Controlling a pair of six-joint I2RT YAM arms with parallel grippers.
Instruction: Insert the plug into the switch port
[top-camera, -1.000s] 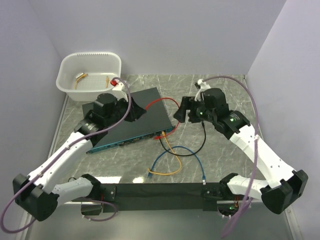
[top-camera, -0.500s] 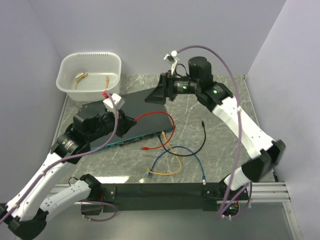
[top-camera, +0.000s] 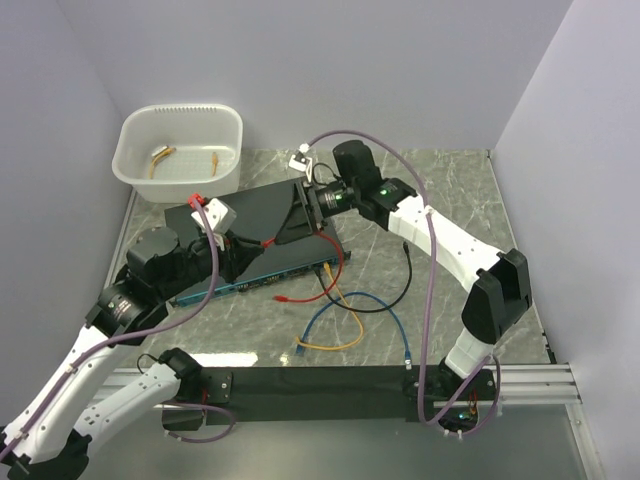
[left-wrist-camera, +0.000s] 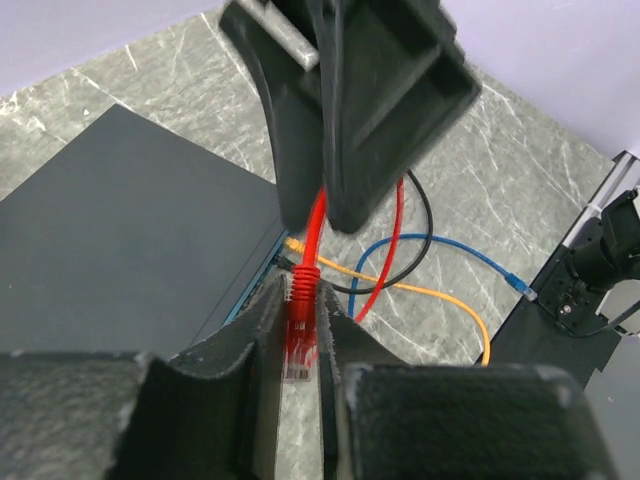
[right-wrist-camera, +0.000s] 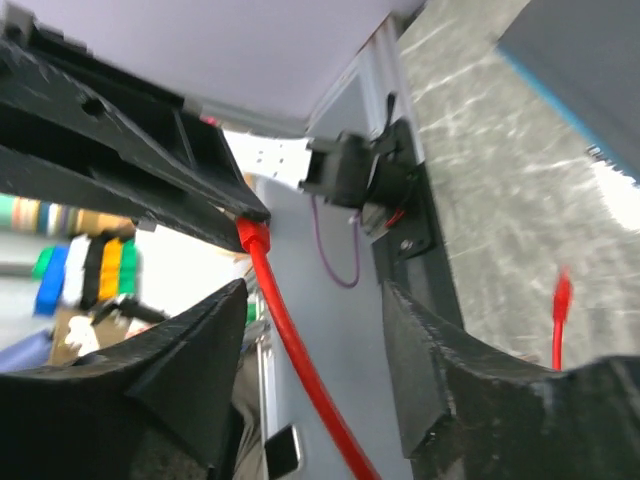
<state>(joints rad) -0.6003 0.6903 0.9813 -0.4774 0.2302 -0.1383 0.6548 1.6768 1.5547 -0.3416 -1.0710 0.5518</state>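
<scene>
Left fingers (left-wrist-camera: 215, 385) clamp the plug (left-wrist-camera: 299, 335); right fingers (right-wrist-camera: 165, 385), apart round the cable (right-wrist-camera: 290, 330), might yank it askew on closing.

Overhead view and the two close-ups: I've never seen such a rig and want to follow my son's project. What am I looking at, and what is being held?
Two robot arms stand at a marble table. The overhead picture looks down from behind them; each close-up comes from a camera on one arm's wrist. On the table lie a flat black switch, a white tub and loose cables, blue, yellow and black. The left tool pinches a red plug; the right tool, open, straddles its red cable. The plug is not in a switch port yet.
</scene>
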